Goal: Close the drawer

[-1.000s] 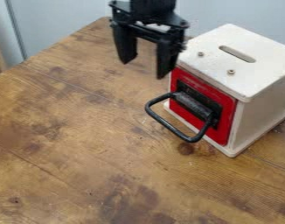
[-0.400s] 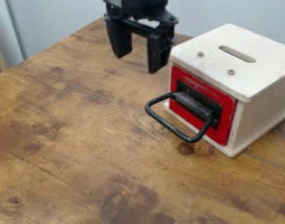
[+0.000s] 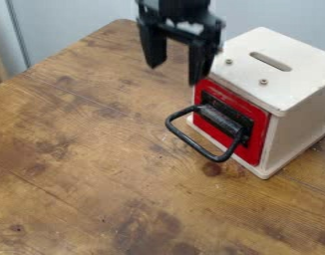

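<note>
Drawer [image 3: 257, 139]: sitting in the pale box [image 3: 293, 105] on the table [image 3: 92, 149], facing outward with its black handle [image 3: 192, 144] jutting forward. Probably still needing the approach, with the fingers [image 3: 176, 60] hanging apart, released and gripping nothing, near the box's upper edge. Next, likely calling for lowering in front of the handle, then pushing inward. Hiding: the drawer's inside; cutting off: the arm's top. Leaving unclear: how far out the drawer is sitting.

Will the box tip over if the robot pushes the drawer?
Probably not: the wooden box looks chunky, with a wide, flat base on the table. The drawer might slide inward first. A hard shove could scoot everything.
</note>
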`<state>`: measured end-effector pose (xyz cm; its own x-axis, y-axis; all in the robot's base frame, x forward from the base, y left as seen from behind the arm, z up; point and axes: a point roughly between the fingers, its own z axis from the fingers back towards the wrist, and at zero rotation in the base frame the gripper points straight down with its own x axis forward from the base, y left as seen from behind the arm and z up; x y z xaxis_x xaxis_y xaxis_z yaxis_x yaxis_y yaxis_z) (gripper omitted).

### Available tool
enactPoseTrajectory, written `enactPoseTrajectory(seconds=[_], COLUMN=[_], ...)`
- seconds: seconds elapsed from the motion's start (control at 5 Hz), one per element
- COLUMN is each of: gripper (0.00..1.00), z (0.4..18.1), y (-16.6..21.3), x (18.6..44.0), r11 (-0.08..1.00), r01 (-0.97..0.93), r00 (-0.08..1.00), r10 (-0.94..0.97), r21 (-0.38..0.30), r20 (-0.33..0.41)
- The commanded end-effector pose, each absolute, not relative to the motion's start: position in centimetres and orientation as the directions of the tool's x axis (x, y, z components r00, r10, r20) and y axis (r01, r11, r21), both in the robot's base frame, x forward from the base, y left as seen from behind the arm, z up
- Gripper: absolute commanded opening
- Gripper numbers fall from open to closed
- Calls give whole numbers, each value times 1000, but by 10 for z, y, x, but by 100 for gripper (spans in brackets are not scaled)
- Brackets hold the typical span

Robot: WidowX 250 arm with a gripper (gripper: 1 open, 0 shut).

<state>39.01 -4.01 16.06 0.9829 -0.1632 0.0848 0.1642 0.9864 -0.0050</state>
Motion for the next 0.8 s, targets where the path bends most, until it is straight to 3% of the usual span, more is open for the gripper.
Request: enactPoseTrajectory(seconds=[0.0, 0.2, 0.6], gripper=[100, 100, 100], z=[187, 204, 203], y=[-42, -38, -53], x=[379, 370, 358], r11=[987, 992, 990], r01=[162, 125, 141], r00=[972, 970, 974], r10=[-161, -125, -138], r21=[8, 15, -1], r20=[172, 207, 181])
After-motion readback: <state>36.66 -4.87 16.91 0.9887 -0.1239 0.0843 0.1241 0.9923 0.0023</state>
